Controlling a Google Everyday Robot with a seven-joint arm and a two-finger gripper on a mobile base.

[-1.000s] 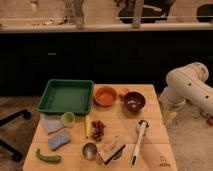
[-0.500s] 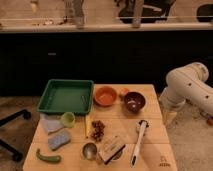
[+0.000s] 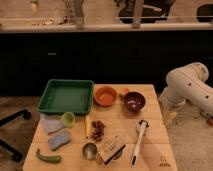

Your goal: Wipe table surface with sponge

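Note:
The sponge [image 3: 59, 139], a small blue-grey block, lies near the front left of the table surface [image 3: 152, 114], a light wooden top of planks. My white arm hangs off the table's right side, well away from the sponge. Its gripper [image 3: 170, 116] points down just past the right edge, well above the table top. It is open and holds nothing.
A green tray [image 3: 65, 96] sits at the back left, with an orange bowl [image 3: 105, 95] and a dark bowl [image 3: 134, 102] beside it. A folded cloth [image 3: 50, 123], green cup [image 3: 68, 119], wooden brush block [image 3: 111, 147], metal cup [image 3: 90, 150], white-handled tool [image 3: 139, 141] and green vegetable [image 3: 48, 158] crowd the front.

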